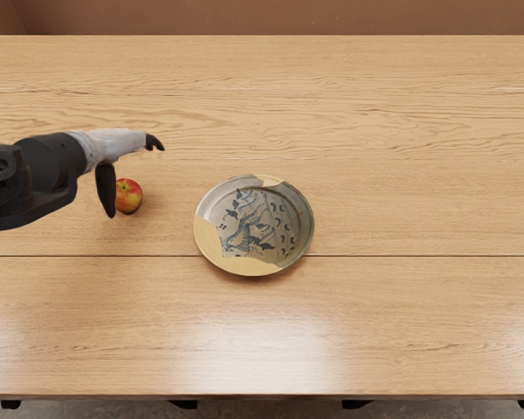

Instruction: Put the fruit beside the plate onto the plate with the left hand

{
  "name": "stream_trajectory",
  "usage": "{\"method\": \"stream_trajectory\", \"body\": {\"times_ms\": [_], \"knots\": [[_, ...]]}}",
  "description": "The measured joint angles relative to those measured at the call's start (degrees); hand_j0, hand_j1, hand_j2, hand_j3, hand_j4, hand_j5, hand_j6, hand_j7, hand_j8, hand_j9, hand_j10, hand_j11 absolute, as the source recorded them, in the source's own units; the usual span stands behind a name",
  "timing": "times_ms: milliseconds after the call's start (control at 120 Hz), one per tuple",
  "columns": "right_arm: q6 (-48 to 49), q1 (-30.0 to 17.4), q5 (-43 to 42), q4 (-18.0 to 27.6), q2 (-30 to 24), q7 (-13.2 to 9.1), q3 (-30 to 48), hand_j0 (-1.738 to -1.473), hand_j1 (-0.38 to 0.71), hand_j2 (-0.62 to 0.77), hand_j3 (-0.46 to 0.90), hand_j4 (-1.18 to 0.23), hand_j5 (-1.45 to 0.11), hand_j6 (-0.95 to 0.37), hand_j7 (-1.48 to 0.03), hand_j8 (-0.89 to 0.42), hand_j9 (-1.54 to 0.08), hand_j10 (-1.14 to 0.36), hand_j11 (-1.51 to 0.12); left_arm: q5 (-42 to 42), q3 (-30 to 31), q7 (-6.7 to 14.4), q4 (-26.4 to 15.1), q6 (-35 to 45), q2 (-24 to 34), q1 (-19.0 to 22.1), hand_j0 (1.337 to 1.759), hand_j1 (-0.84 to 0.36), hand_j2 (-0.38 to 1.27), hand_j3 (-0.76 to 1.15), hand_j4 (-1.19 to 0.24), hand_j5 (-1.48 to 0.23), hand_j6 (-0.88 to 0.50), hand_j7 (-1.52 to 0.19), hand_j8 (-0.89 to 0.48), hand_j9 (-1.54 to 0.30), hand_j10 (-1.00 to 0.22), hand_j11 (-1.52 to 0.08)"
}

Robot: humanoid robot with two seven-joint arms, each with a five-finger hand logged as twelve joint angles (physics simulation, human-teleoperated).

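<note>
A small red and yellow apple [129, 195] lies on the wooden table, a short way left of the plate [254, 224], a round dish with a blue pattern and a yellowish rim. My left hand [120, 157] comes in from the left edge and hovers just above and left of the apple. Its fingers are spread: one dark-tipped finger points right, and the thumb [106, 189] hangs down beside the apple's left side. The hand holds nothing. The right arm does not show.
The wooden table [375, 131] spreads across the whole view, with its front edge near the bottom of the picture. A seam in the tabletop runs left to right behind the lower part of the plate.
</note>
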Motion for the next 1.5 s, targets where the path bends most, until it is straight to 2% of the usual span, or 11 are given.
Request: {"method": "stream_trajectory", "body": {"times_ms": [67,167,383,475,642,1500], "knots": [[0.0,0.0,0.0,0.0,0.0,0.0,0.0,-1.658,-0.33,0.0,0.0,-0.01,-0.02,-0.01,-0.02,-0.01,-0.02,-0.01,-0.02,1.44,0.93,0.0,1.79,1.72,-2.28,0.06,1.658,0.12,0.04,0.0,-0.2,-0.25,-0.2,-0.25,-0.2,-0.25,-0.2,-0.25],[0.0,0.0,0.0,0.0,0.0,0.0,0.0,-1.658,-0.33,0.0,0.0,-0.01,-0.02,-0.01,-0.02,-0.01,-0.02,-0.01,-0.02,2.78,2.08,0.0,3.11,3.16,-2.21,2.24,1.658,0.1,0.04,0.0,-0.21,-0.27,-0.21,-0.27,-0.21,-0.27,-0.21,-0.27],[0.0,0.0,0.0,0.0,0.0,0.0,0.0,-1.658,-0.33,0.0,0.0,-0.01,-0.02,-0.01,-0.02,-0.01,-0.02,-0.01,-0.02,4.57,2.72,0.0,6.81,4.3,-2.5,2.29,1.658,0.1,0.05,0.0,-0.22,-0.28,-0.22,-0.28,-0.22,-0.28,-0.22,-0.28],[0.0,0.0,0.0,0.0,0.0,0.0,0.0,-1.658,-0.33,0.0,0.0,-0.01,-0.02,-0.01,-0.02,-0.01,-0.02,-0.01,-0.02,5.17,3.87,0.0,8.83,4.51,-7.51,2.44,1.658,0.09,0.05,0.0,-0.22,-0.28,-0.22,-0.28,-0.22,-0.28,-0.22,-0.28],[0.0,0.0,0.0,0.05,0.0,0.0,0.0,-1.658,-0.33,0.0,0.0,-0.01,-0.02,-0.01,-0.02,-0.01,-0.02,-0.01,-0.02,6.57,4.92,0.0,11.3,4.63,-7.79,3.28,1.658,0.09,0.05,0.0,-0.22,-0.28,-0.22,-0.28,-0.22,-0.28,-0.22,-0.28],[0.0,0.0,0.0,0.09,0.0,0.0,0.0,-1.658,-0.33,0.0,0.0,-0.01,-0.02,-0.01,-0.02,-0.01,-0.02,-0.01,-0.02,7.05,5.41,0.0,14.77,8.07,-9.3,5.89,1.658,-0.04,0.07,0.0,-0.33,-0.42,-0.33,-0.42,-0.33,-0.42,-0.33,-0.42]]}}
